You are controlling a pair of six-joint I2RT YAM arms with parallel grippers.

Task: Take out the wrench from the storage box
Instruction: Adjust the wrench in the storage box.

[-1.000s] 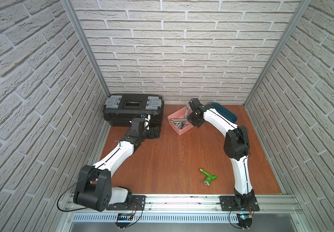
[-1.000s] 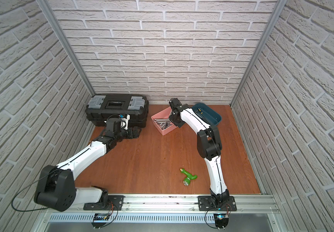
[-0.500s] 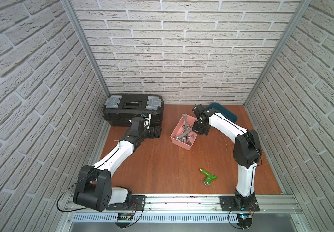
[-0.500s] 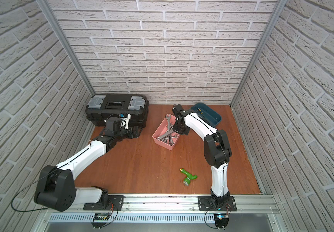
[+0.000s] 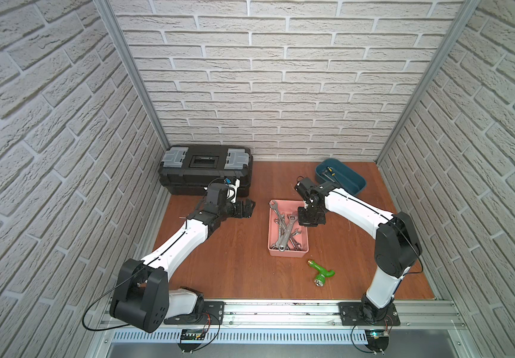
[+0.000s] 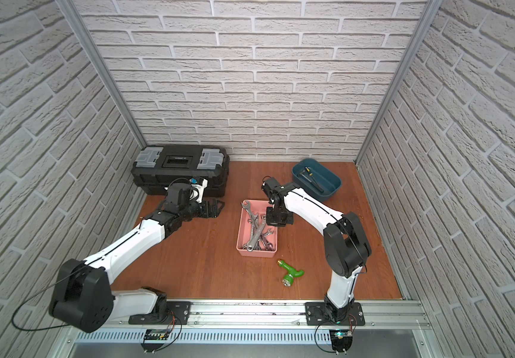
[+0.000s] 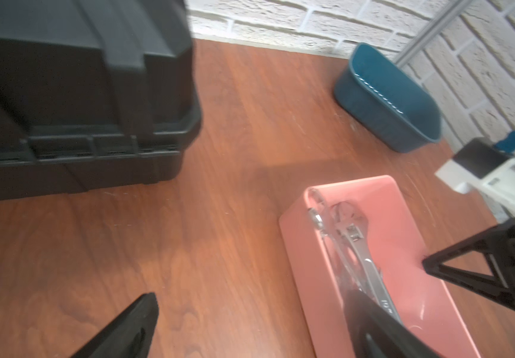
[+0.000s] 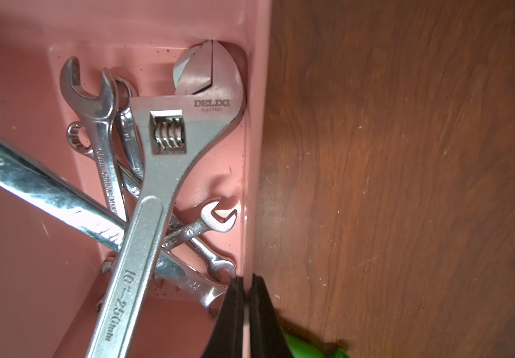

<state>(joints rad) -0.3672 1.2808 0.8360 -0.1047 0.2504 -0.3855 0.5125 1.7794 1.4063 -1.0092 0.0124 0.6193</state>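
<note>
White arm links [image 5: 185,238], black joints [image 5: 397,245], black fingers [image 7: 132,325].

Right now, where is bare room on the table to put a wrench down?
The widest bare wood lies between the left arm, the storage box and the front rail. Smaller: between green fitting and right arm. Crowded: around the right gripper, between storage box and teal tray.

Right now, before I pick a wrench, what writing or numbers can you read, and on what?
"10"-250mm": handle of the adjustable wrench.
"DEL...": on its head; the rest of the brand and the small line beneath are unclear.
"22": shank of the large combination wrench.
Smaller wrenches in the storage box: stampings too blurred.
Black toolbox, teal tray: nothing legible.
</note>
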